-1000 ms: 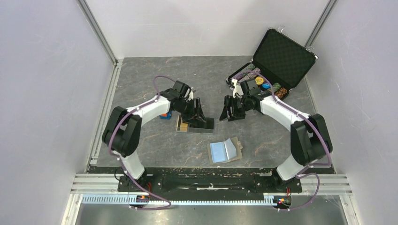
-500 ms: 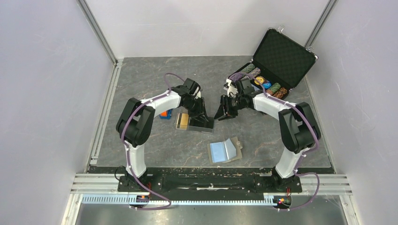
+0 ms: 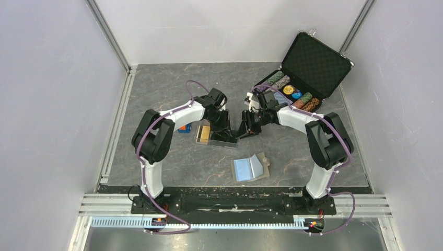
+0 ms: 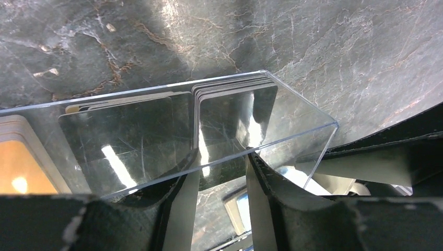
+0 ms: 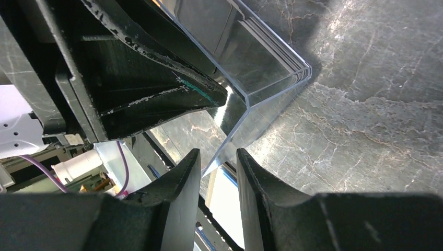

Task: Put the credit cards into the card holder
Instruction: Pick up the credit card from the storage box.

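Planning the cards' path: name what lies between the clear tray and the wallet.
Nothing: only bare table between tray and wallet, per the top view.

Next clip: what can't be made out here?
- Top view: how many cards lie in the clear plastic rectangular tray; the left pincer partly covers it.
- Left wrist: the orange-tan plastic card, cut by the frame's left edge.
- Wrist views: whether the left or right pincer presses the tray wall; glare hides contact.
- Top view: the grey fold-over card holder's snap, too small.
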